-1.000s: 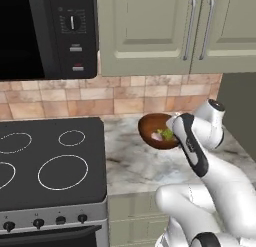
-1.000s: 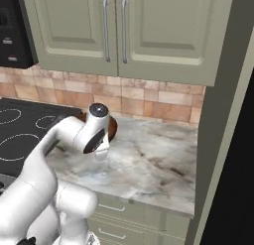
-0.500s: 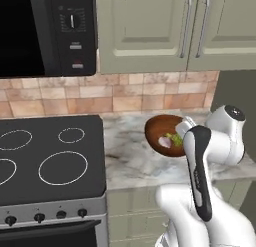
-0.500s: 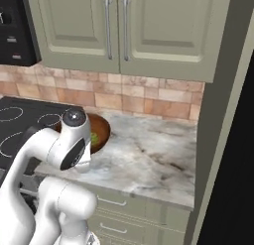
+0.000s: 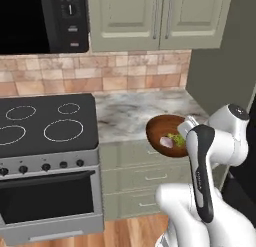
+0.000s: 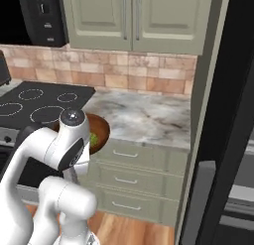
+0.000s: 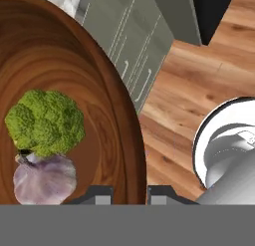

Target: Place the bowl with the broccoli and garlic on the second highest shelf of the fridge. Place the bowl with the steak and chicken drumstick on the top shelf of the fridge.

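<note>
One wooden bowl is carried in the air, forward of the marble counter edge and above the wood floor. The gripper pinches the bowl's rim. Contents: one broccoli floret and one garlic bulb, touching. Two cabinet doors hang overhead. No legible lettering

Base has driven back from the surface; oven front and floor now in view. Bowl, earlier above the surface, now hangs beyond its front edge, before the drawers, carried by the gripper.
</note>
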Robot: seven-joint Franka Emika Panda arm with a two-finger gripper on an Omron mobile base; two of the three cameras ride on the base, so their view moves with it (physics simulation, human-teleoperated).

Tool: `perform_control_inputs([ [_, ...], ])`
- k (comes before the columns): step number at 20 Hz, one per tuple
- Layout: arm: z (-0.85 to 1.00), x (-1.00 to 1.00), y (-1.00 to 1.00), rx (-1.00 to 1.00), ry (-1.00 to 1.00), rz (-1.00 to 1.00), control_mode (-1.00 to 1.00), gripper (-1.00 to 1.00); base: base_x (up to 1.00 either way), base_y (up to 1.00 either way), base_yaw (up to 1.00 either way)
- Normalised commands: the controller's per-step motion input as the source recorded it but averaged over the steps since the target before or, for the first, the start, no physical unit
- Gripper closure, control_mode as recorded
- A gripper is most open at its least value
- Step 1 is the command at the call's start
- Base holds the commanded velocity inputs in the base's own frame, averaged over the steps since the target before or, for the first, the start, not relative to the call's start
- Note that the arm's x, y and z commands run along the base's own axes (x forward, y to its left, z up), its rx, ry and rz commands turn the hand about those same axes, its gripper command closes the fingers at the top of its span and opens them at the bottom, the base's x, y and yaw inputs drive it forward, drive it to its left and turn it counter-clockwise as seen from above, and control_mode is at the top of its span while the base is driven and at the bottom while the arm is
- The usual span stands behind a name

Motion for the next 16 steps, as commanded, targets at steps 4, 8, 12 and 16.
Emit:
perform_control_inputs([
  [4,0.00,0.00,0.00,0.00,0.00,0.00,1.00,1.00,-1.00,-0.31,-0.24],
  [8,0.00,0.00,0.00,0.00,0.00,0.00,1.00,1.00,-0.96,-0.63,-0.40],
  [12,0.00,0.00,0.00,0.00,0.00,0.00,1.00,1.00,-0.50,-0.82,-0.44],
  [16,0.00,0.00,0.00,0.00,0.00,0.00,1.00,1.00,-0.03,-1.00,-0.36],
])
